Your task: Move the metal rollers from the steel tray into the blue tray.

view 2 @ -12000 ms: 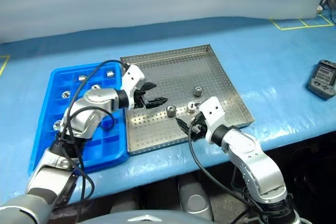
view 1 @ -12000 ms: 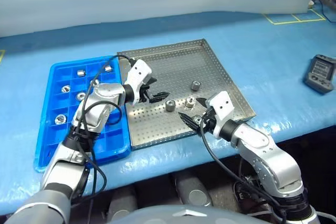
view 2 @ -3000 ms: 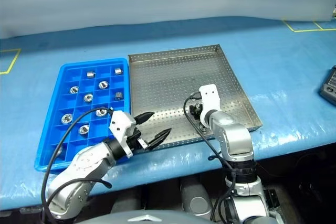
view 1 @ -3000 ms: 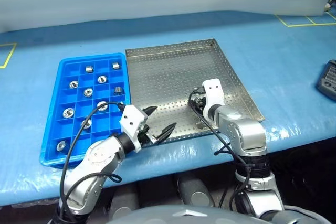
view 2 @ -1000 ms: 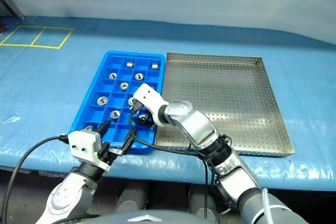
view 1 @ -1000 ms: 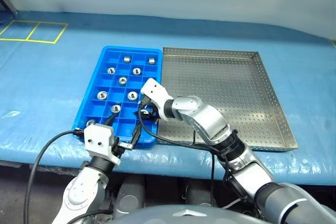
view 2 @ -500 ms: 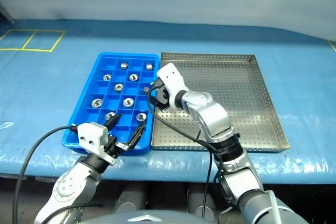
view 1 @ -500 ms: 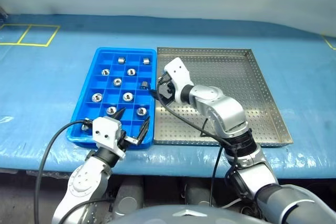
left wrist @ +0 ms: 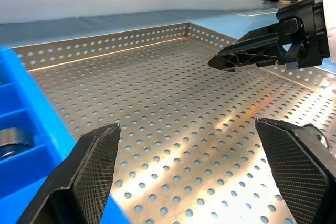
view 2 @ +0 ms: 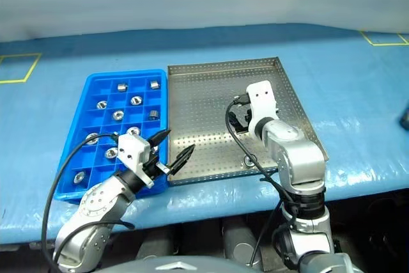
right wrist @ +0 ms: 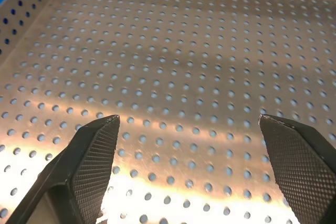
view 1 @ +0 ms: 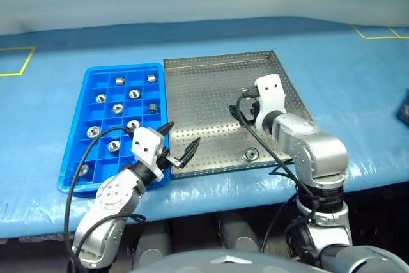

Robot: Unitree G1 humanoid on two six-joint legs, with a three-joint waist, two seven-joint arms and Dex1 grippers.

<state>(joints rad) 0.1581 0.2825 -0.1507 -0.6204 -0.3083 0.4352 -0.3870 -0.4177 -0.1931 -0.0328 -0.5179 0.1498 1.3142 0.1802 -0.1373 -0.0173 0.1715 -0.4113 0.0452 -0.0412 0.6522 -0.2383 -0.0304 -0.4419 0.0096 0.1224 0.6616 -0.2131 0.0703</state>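
A: Where is the roller left in the steel tray (view 1: 211,87)?

B: One metal roller (view 1: 252,154) lies near the tray's front rim, toward its right corner, hole facing up. From the right gripper (view 1: 243,114) it sits at about six o'clock, a short way off, with nothing touching it. From the left gripper (view 1: 179,142) it lies near three o'clock, well apart.

A: And the rest of the rollers?

B: The other metal rollers rest in the blue tray (view 1: 75,177), each in its own square compartment; for example, one (view 1: 119,81) at the far end and one (view 1: 83,170) in the near left corner.

A: How do the claws stand?

B: Both are spread wide and hold nothing. The right one hangs over bare perforated steel toward the tray's right side; its wrist view shows both fingers (right wrist: 84,169) far apart above the holes. The left one hovers at the near edge where the blue tray meets the steel one, aimed across the steel floor.

A: Anything beneath?

B: A blue table covering (view 1: 345,62) under both trays, with yellow tape marks at the far corners.
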